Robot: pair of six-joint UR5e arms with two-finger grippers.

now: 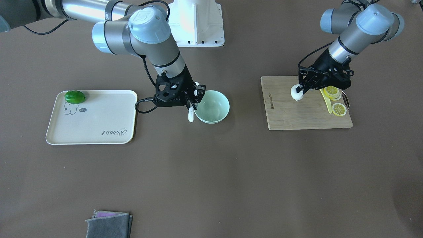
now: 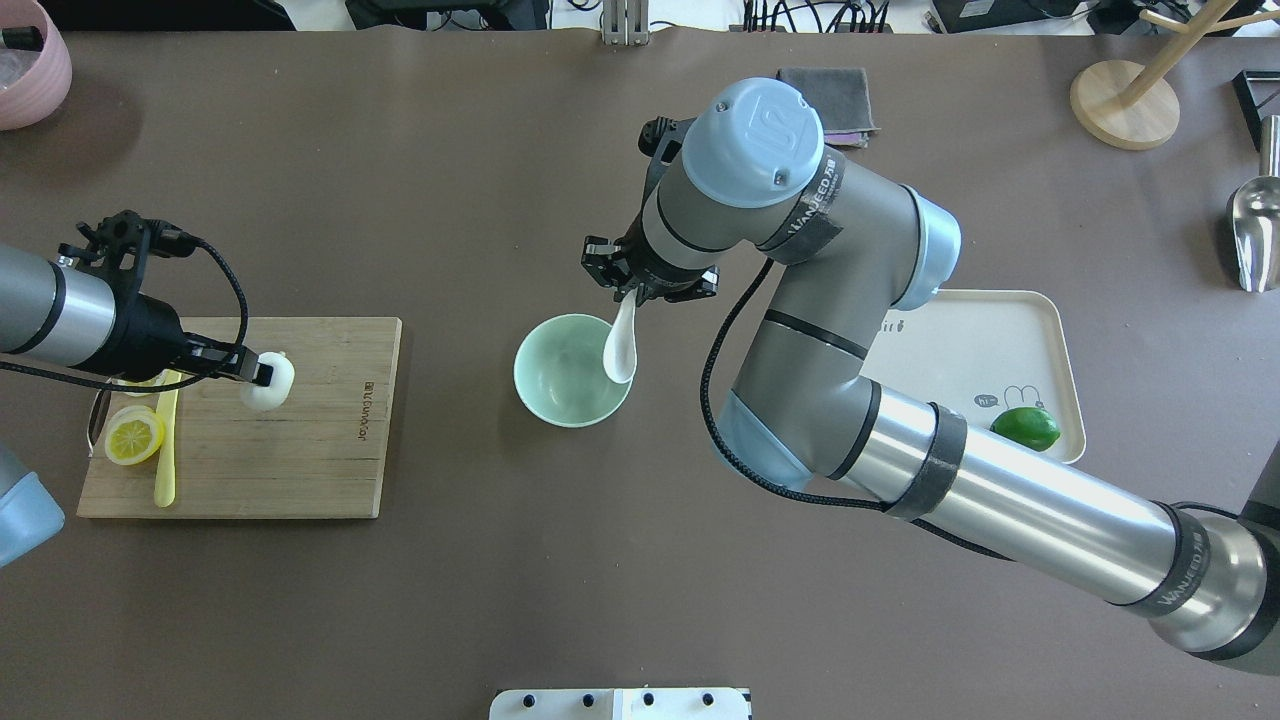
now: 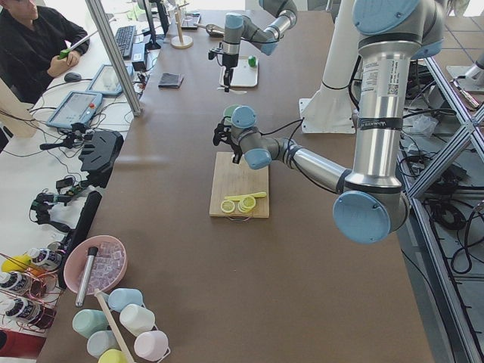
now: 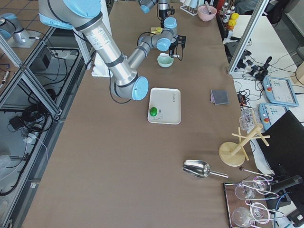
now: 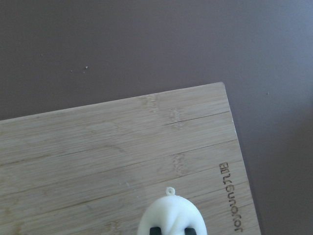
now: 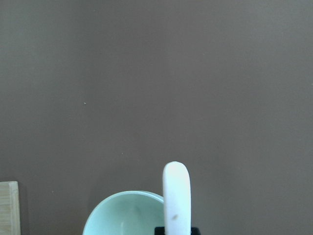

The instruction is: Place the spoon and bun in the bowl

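White and glossy, the spoon [image 2: 620, 350] hung from the right gripper [image 2: 634, 296], whose fingers were closed partway along its handle, so that the scoop pointed down below the hand. Seen from overhead, the scoop lay over the right inner side of the pale green bowl [image 2: 533, 395]. From the front, the spoon [image 1: 190, 115] showed just beside the bowl's [image 1: 216, 109] rim, below the right gripper [image 1: 194, 100], and whether it touched the bowl could not be told. The bowl stood on the brown table [image 2: 500, 560] near its middle. Well apart to the left, the left gripper [image 2: 262, 373] was clamped on the bun [image 2: 275, 385], which sat right at the fingertips, over the far part of the wooden cutting board [image 2: 300, 450]. The left wrist view showed the bun [image 5: 171, 215] pinched between the fingers with the board's grain beyond it. The bun was raised off the board. Lemon slices [image 2: 135, 437] and a thin yellow knife [image 2: 165, 460] lay at the board's left end, behind the left gripper. To the right of the bowl lay a cream tray [image 2: 985, 345] with a green lime [image 2: 1030, 427] at its near right corner, and a folded grey cloth [image 2: 825, 95] lay at the far side of the table.
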